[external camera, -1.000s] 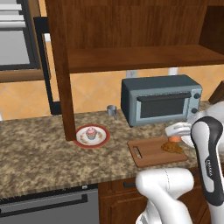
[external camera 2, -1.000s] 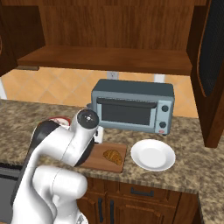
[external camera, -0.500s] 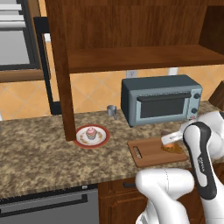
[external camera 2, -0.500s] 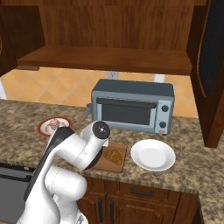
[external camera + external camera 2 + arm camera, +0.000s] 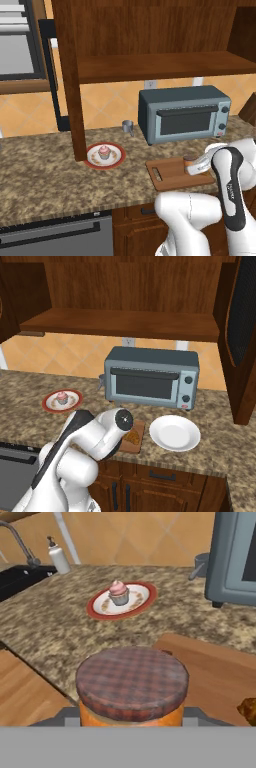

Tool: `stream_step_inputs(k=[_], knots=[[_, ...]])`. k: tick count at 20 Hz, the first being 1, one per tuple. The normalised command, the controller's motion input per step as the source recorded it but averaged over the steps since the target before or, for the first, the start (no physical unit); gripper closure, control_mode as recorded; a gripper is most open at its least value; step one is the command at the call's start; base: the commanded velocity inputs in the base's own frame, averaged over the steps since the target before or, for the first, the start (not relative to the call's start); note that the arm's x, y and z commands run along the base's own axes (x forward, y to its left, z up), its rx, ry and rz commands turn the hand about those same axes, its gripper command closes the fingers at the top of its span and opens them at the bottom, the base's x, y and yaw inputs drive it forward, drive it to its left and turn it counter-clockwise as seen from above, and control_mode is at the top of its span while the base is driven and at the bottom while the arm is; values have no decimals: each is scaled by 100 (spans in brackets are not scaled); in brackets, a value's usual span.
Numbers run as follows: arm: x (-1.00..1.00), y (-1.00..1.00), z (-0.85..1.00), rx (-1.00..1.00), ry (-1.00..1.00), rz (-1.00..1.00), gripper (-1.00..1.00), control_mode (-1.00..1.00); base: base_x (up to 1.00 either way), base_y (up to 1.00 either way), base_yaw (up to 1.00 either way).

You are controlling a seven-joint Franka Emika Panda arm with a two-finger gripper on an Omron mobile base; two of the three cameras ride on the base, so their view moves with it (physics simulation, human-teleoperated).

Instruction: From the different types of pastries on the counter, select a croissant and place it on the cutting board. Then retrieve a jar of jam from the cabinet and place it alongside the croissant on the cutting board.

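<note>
Carrying small orange cylindrical jam jar with brown checked lid (image 5: 131, 687) low over flat reddish-brown wooden cutting board (image 5: 172, 172), lower right of left base view. Claw (image 5: 131, 719) clamped on jar: dark tips flank orange body at bottom centre of hand view. Jar lid (image 5: 189, 160) visible just above board surface in left base view, against white wrist. Small lumpy golden-brown croissant (image 5: 132, 437) already on board, lower centre of right base view; its edge also at far right of hand view (image 5: 248, 710).

Step in hand, by judgement: second half of task, setting jar beside croissant. Next move calls for short descent onto bare board left of croissant, then release, without nudging pastry. Contact with board not resolvable.

Versus earlier frames: arm lower and folded further down; jar nearer the board. Pink-frosted cupcake on red-rimmed plate (image 5: 104, 152), speckled granite worktop (image 5: 45, 175), grey toaster oven (image 5: 184, 114) and white plate (image 5: 174, 432) unchanged.
</note>
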Motion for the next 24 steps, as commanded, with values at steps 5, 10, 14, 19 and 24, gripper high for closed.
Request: stream_step_inputs(k=[5,10,14,19,24], knots=[[2,1,-11,0,-18,1,100,-100,0,0,0],[-7,11,-5,2,-6,0,100,-100,0,0,0],[0,21,-34,1,-7,0,100,-100,0,0,0],[9,5,-31,0,-13,0,100,-100,0,0,0],[9,6,-6,0,-8,0,100,-100,0,0,0]])
